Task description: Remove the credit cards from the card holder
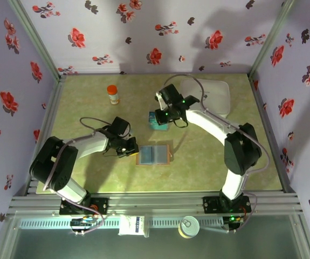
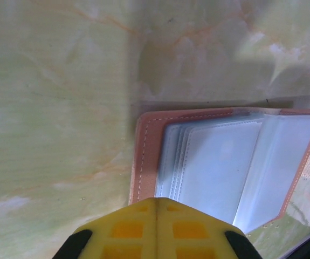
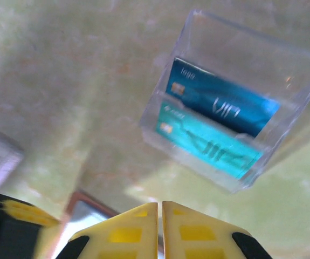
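Card holder open flat on table, sleeves seemingly empty (blurry); left gripper closed, empty, beside its left edge; right gripper slightly open, empty, near clear box holding two teal credit cards

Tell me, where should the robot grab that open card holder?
Probably the brown rim nearest the left tool, approached from the left. The card holder lies open and flat on the table, so only that thin stitched edge offers a pinch; the clear sleeves look slippery.
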### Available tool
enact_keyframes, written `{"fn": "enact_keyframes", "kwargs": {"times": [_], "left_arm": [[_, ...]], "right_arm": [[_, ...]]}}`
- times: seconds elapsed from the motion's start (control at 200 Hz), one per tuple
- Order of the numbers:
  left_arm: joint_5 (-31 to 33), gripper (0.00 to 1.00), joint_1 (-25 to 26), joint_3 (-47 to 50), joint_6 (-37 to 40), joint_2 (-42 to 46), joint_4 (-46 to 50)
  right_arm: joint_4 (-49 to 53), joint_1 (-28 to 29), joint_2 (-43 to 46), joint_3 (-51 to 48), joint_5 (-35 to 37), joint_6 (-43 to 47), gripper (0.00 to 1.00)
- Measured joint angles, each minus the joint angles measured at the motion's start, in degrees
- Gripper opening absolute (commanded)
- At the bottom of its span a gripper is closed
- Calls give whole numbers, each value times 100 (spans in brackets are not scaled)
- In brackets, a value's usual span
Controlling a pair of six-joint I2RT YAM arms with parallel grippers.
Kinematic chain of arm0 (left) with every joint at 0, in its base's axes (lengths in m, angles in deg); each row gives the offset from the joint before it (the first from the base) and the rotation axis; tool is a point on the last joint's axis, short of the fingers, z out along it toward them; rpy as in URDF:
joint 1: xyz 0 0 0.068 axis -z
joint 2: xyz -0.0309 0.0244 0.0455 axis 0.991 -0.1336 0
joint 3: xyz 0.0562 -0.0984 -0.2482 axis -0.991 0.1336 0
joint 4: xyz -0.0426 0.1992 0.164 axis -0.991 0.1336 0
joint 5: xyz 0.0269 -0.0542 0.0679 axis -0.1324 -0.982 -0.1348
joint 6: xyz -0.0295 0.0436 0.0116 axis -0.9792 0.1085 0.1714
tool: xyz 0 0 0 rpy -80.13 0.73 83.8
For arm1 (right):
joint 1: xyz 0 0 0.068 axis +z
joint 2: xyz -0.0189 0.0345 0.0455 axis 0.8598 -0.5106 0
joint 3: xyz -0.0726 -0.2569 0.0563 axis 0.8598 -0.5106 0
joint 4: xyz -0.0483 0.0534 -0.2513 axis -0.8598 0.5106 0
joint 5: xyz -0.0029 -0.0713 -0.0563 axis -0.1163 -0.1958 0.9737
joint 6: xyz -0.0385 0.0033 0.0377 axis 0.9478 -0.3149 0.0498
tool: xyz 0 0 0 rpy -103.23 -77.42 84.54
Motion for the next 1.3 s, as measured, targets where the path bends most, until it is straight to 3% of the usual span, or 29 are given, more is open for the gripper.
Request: {"fn": "enact_keyframes", "kwargs": {"times": [0.235,0.465,0.695,0.95,1.305], "left_arm": [[-2,1,66,-33,0,-118,-35],[2,0,70,-33,2,-166,-37],[4,0,70,-33,2,-197,-33],[46,0,70,-31,4,-201,-9],[70,0,74,-31,7,-219,11]], "right_arm": [[-584,334,518,-1099,-236,-1836,12],[-846,704,627,-1694,-476,-2715,22],[-1049,1016,623,-1967,-640,-3106,28],[-1419,1235,350,-1993,-824,-3351,22],[-1676,1307,-160,-2035,-955,-3440,23]]}}
